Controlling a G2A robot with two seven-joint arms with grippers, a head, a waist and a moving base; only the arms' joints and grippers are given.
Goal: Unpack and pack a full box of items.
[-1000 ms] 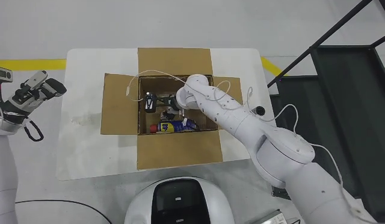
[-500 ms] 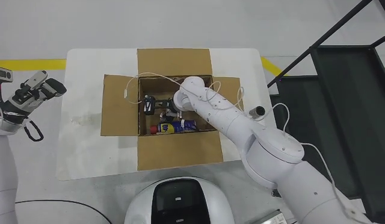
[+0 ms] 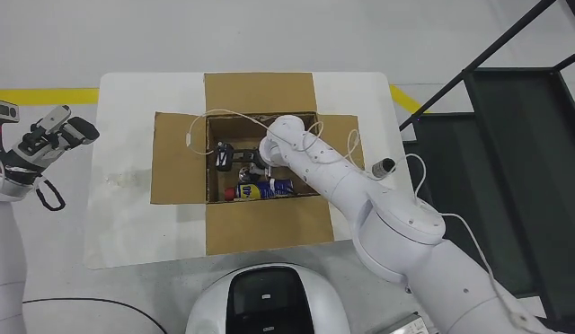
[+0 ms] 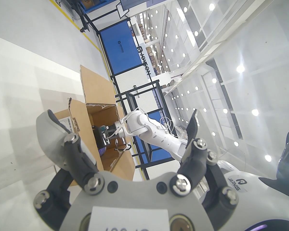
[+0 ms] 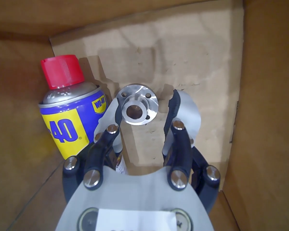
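Note:
An open cardboard box (image 3: 260,92) sits on the white table (image 3: 135,226). My right gripper (image 3: 225,154) is down inside it. In the right wrist view the right gripper (image 5: 144,102) is open. Its fingers straddle a small silver metal flange (image 5: 137,104) lying on the box floor (image 5: 183,56); one finger is close against the flange rim, the other stands apart. A blue and yellow spray can (image 5: 67,111) with a red cap lies beside it, the spray can (image 3: 263,188) near the box's front wall. My left gripper (image 3: 67,127) is open and holds nothing, off the table's left side.
The box's four flaps (image 3: 175,168) are folded outward from its rim, above the table. A white cable (image 3: 202,123) loops over the box's left rim. A black metal railing (image 3: 485,74) stands to the right of the table. Bare tabletop lies left of the box.
The right arm's elbow has swung closer to the box, while its gripper stayed nearly in place inside. The left arm has not moved.

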